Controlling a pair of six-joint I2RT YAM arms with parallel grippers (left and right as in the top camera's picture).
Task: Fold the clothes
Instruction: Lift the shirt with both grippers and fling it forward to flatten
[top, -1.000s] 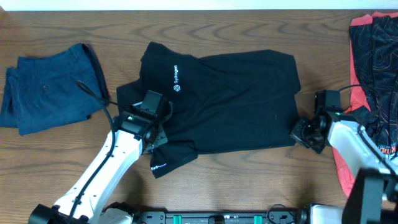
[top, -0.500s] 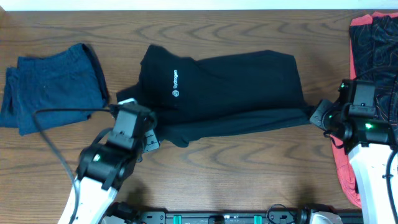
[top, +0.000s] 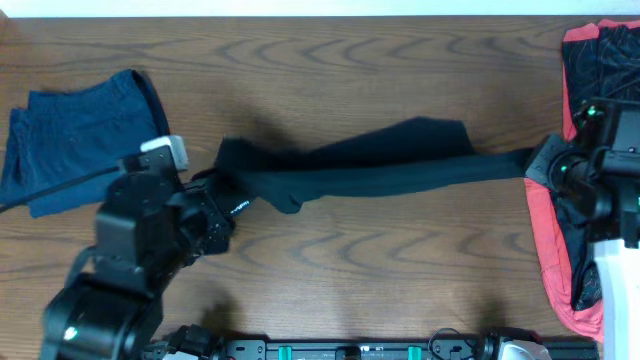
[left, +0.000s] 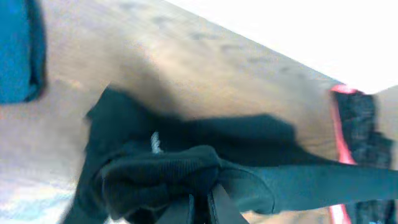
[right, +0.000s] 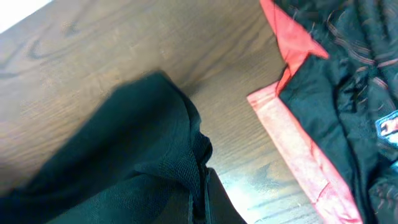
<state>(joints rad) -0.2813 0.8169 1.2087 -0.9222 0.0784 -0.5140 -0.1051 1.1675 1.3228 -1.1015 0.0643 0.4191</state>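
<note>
Overhead shows the wooden table (top: 400, 290) with the black T-shirt pulled into one long band across the middle. It looks raised and taut, probably to shake out wrinkles before a fold. The dark blue garment (top: 80, 130) sits far left and the red-and-black piece (top: 600, 50) on the right edge, both out of the way. The left gripper (top: 222, 208) and right gripper (top: 540, 166) are each clamped tight on one end of the T-shirt.

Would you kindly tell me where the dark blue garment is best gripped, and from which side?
Likely its right-hand hem, pinched from above, coming from the right: the dark blue garment lies flat, and that folded edge lies exposed.
</note>
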